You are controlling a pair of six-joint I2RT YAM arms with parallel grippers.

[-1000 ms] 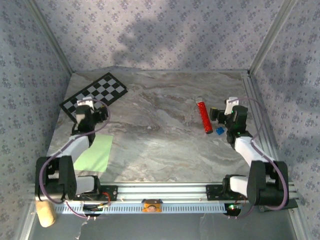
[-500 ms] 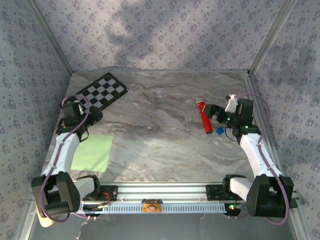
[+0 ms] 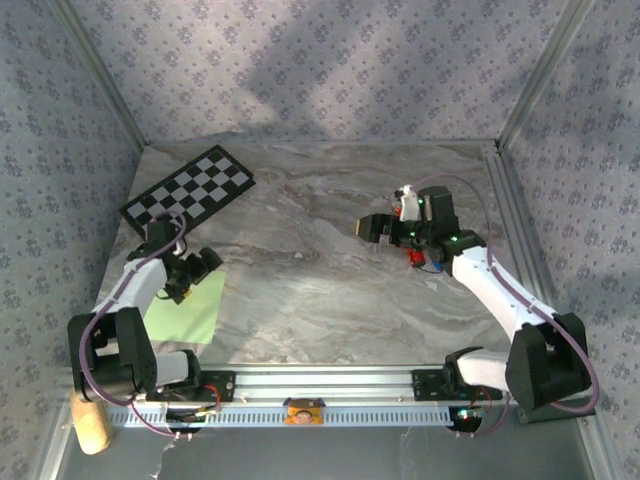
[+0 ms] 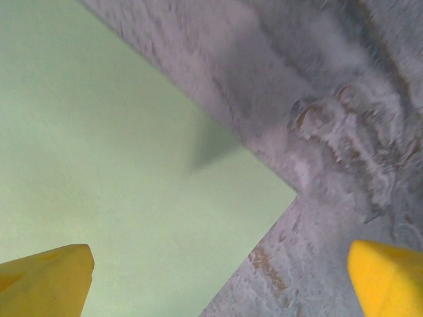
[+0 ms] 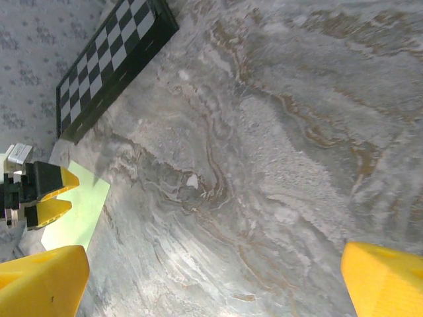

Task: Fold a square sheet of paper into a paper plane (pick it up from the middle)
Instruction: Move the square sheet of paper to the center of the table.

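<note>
The square sheet of paper [image 3: 188, 312], light green, lies flat and unfolded on the marble table near the left edge. Its far right corner [image 4: 291, 193] sits between my left gripper's yellow fingertips [image 4: 46, 276]. My left gripper [image 3: 195, 266] hovers open over that corner with its jaws wide apart. My right gripper [image 3: 372, 227] is open above bare marble right of the table's middle, holding nothing. From the right wrist view, the sheet [image 5: 78, 206] and my left gripper [image 5: 51, 196] show far off. No paper plane is in view.
A black-and-white checkerboard [image 3: 190, 185] lies at the back left, also seen from the right wrist [image 5: 109, 66]. A red tube [image 3: 414, 257] and a small blue piece [image 3: 437, 266] lie mostly hidden under my right arm. Patterned walls enclose the table.
My left gripper has swung from near the checkerboard down to the sheet's far right corner. My right gripper has moved left from the right edge, over the red tube, toward the table's middle.
</note>
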